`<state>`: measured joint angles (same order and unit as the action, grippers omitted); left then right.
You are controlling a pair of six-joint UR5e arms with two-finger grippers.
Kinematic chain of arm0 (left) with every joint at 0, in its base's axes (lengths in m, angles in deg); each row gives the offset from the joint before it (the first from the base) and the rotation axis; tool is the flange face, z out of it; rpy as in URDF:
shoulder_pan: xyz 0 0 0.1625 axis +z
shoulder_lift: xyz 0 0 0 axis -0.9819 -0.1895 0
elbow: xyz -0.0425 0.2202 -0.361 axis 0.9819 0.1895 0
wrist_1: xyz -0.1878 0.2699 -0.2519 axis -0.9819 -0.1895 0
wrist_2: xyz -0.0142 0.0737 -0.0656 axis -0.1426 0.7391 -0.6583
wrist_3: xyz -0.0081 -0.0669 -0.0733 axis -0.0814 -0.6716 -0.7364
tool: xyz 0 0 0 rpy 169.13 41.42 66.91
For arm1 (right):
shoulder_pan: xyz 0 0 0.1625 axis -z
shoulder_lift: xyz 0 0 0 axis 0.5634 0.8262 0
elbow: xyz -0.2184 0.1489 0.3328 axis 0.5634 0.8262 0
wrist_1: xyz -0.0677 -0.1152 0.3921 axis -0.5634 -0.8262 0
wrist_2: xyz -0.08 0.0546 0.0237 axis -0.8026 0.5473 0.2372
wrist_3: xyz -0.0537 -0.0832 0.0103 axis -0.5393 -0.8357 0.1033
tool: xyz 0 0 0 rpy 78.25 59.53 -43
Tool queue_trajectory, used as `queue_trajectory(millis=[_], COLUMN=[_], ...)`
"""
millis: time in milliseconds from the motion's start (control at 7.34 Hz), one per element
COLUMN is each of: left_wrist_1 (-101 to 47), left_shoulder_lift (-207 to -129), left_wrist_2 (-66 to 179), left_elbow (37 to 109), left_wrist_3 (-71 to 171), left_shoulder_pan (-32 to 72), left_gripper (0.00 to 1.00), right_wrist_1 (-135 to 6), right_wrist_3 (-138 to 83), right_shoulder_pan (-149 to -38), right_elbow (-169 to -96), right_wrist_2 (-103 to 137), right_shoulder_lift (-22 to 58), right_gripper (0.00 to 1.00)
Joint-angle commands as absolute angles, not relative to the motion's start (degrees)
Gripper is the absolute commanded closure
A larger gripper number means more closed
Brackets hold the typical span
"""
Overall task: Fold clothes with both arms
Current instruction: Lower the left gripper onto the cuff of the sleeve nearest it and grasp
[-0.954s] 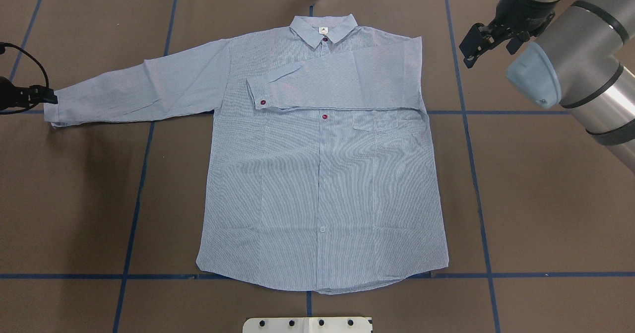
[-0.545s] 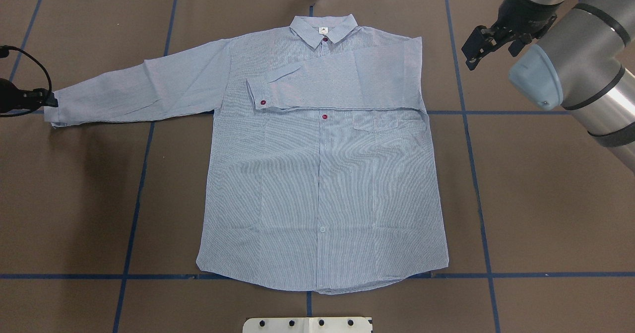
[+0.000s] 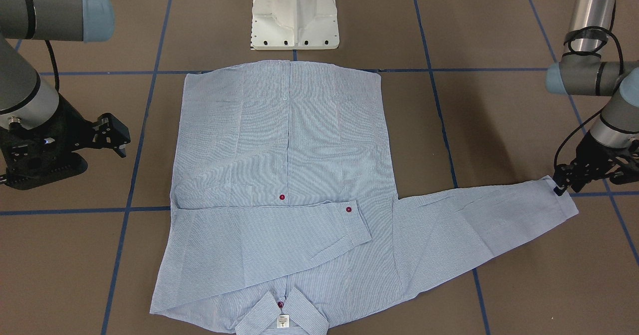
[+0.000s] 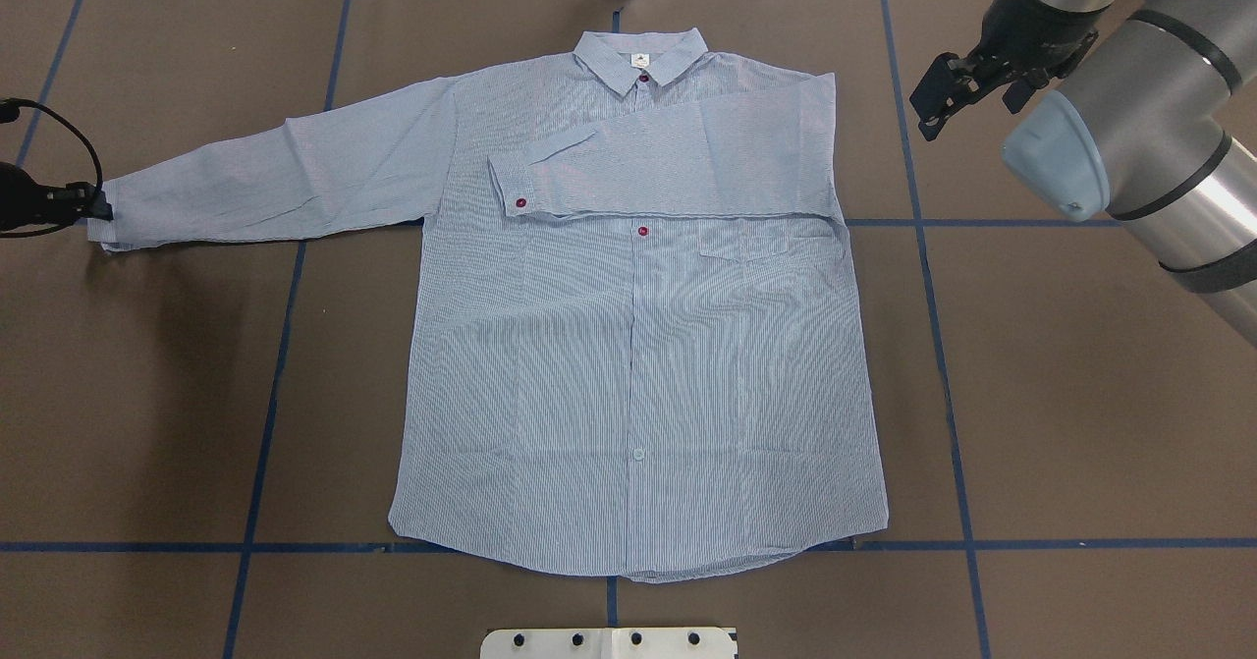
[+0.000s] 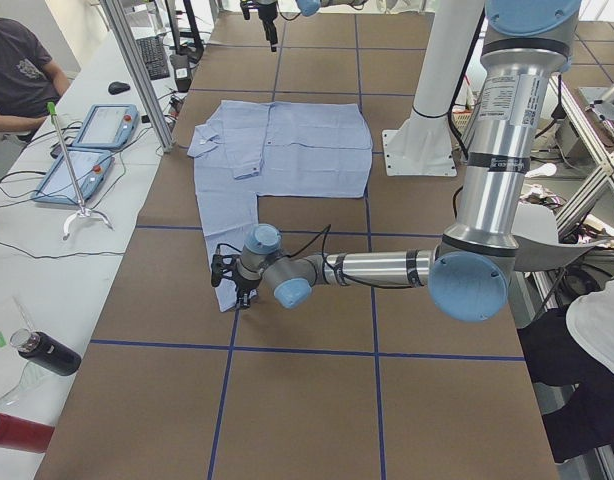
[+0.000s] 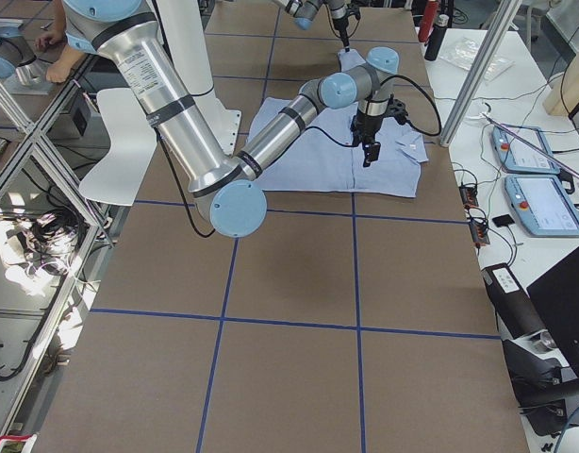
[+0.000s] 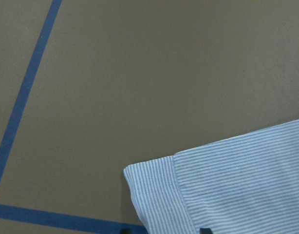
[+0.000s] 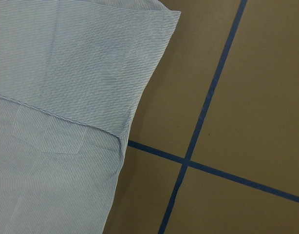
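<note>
Shifted slightly along the cuff (image 7: 154,195), left black two-finger gripper (image 3: 558,189), jaws part open, readies the sleeve fold on light blue-and-white striped button-up shirt (image 4: 638,364) spread flat on brown table (image 4: 1080,394); right gripper (image 4: 933,99) hovers clear, jaws wide, empty.

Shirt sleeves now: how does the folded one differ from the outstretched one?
Pose: the folded sleeve lies across the chest of the shirt; the outstretched sleeve lies out on the table.
Tools: the left tool is at the outstretched sleeve's cuff; the right tool is clear of the folded sleeve.
Button: the folded sleeve's cuff shows a dark red button; the outstretched sleeve's shows none.
Both lie flat, same stripe.
</note>
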<state>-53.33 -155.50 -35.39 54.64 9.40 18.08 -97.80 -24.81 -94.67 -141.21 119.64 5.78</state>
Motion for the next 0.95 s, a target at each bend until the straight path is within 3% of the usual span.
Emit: queue_trajectory(millis=[0,136,818], left_wrist_1=[-53.42,-53.60,-54.12], left_shoulder_lift=[-155.37,-154.84,-155.10], left_wrist_2=[-35.33,-35.33,-35.33], left_elbow=[54.22,54.40,54.57], left_wrist_3=[9.42,9.94,9.24], left_shoulder_pan=[18.08,18.00,18.08], left_gripper=[0.45,0.54,0.55], right_wrist_1=[-97.80,-97.80,-97.80], right_wrist_3=[-24.24,-24.32,-24.06], right_shoulder_pan=[-94.32,-94.32,-94.14], right_elbow=[-141.28,-141.19,-140.93], right_wrist_2=[119.32,119.23,119.49], right_shoulder_lift=[5.67,5.76,5.49], right_gripper=[0.00,0.00,0.00])
